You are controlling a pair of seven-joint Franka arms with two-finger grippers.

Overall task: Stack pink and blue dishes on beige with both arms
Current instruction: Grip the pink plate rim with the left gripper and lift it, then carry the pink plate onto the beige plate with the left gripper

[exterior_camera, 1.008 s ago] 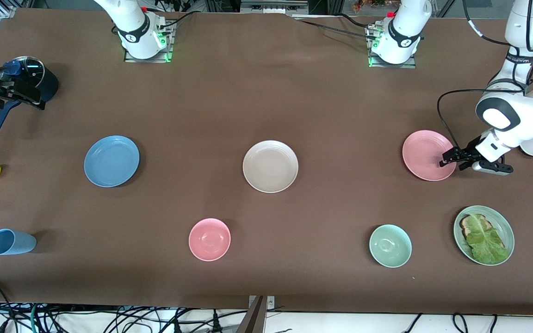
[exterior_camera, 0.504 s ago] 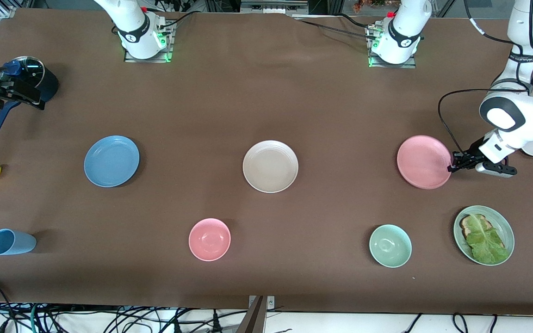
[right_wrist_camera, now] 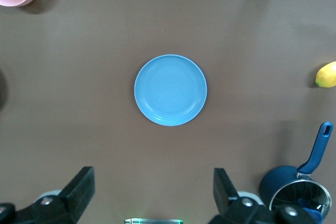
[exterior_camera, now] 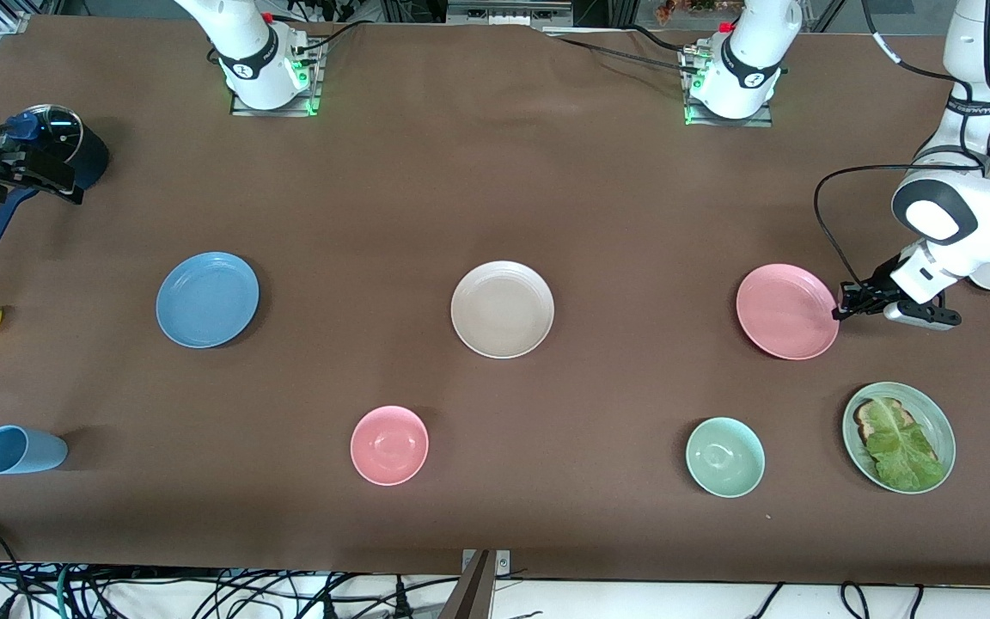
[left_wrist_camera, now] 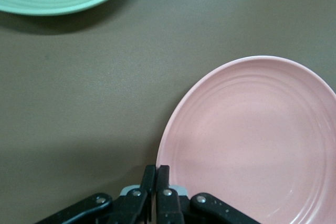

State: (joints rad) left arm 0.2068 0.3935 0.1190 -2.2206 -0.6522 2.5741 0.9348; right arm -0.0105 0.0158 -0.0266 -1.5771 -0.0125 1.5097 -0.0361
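Since 1 second ago the pink plate point(exterior_camera: 786, 311) has lifted off the table, its rim pinched by the left gripper point(exterior_camera: 841, 305). Carry it level to the beige plate point(exterior_camera: 502, 309) mid-table. High over the blue plate point(exterior_camera: 207, 299), the right gripper point(right_wrist_camera: 152, 187) is spread.

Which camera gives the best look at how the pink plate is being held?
The left wrist view: the left gripper has its fingers pinched shut on the rim of the pink plate, seen close up. The front view shows the whole plate and the gripper at its edge, but small. The right wrist view misses it.
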